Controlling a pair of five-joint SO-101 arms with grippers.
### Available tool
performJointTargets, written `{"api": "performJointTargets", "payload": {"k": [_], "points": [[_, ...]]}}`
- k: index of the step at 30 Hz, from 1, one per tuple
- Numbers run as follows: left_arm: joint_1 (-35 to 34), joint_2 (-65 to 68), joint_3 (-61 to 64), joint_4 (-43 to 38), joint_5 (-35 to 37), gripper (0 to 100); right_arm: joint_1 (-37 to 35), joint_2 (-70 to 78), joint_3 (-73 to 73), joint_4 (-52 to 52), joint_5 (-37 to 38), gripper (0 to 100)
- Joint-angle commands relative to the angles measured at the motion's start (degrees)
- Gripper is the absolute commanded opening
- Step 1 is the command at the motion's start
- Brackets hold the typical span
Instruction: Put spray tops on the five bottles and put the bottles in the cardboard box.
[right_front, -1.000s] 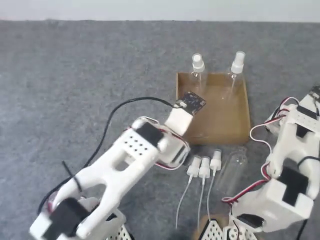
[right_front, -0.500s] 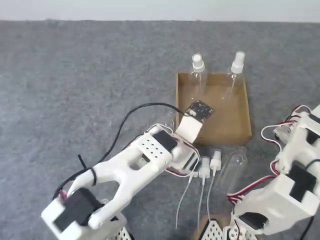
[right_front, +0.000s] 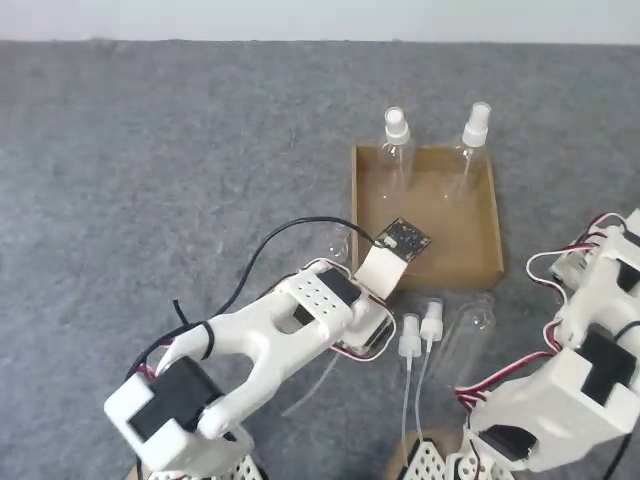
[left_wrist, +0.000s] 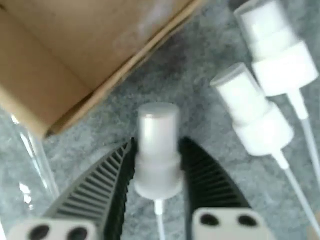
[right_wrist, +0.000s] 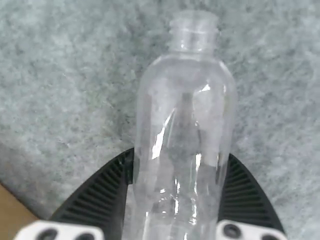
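The left pincer pinches a white plastic spray top while the right pincer straddles the clear, capless plastic bottle lying lower right, seemingly about to steady it for capping.

A: Where are the 2 capped bottles?
B: In the box, at its far wall.
A: And the loose tops?
B: 2 lie before the box; a bottle lies right of them.

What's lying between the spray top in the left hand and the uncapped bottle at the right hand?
Two loose spray tops, side by side, lie between the held top and the uncapped bottle, as the high view shows.
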Motion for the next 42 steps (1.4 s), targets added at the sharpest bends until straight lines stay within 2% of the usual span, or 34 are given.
{"api": "performJointTargets", "payload": {"k": [1, 8, 12, 17, 22, 27, 34, 39, 42], "points": [[-3.4, -4.4, 1.9, -0.1, -2.8, 5, 2.5, -0.3, -1.5, -0.1, 9.4, 19.8], [-7.8, -12.9, 6.7, 5.3, -8.3, 3, 6.6, -0.3, -1.1, -0.1, 34.6, 19.7], [-13.8, -22.0, 6.6, 10.3, -12.7, 3, 7.8, -0.9, 0.8, -0.3, 44.7, 19.7], [-21.7, -33.1, 2.5, 19.8, -16.9, 3, 7.7, -0.9, 3.4, -0.7, 53.8, 13.1], [-31.7, -36.1, -4.7, 24.9, -19.6, 3, 7.6, -0.9, 4.6, -0.2, 57.4, 13.8], [-39.6, -27.5, -6.3, 18.5, -21.6, 3, 7.7, -2.0, 6.5, 0.0, 59.4, 13.4], [-40.1, -9.7, -6.0, 8.0, -21.2, 4, 7.6, -10.2, 12.8, 0.1, 62.0, 13.7], [-40.4, -1.7, -6.1, 2.6, -21.4, 13, 7.6, -14.5, 16.7, -0.3, 62.0, 13.8], [-40.4, 0.4, -6.5, 1.8, -21.6, 15, 7.6, -15.2, 17.4, -0.3, 62.1, 13.8]]}}
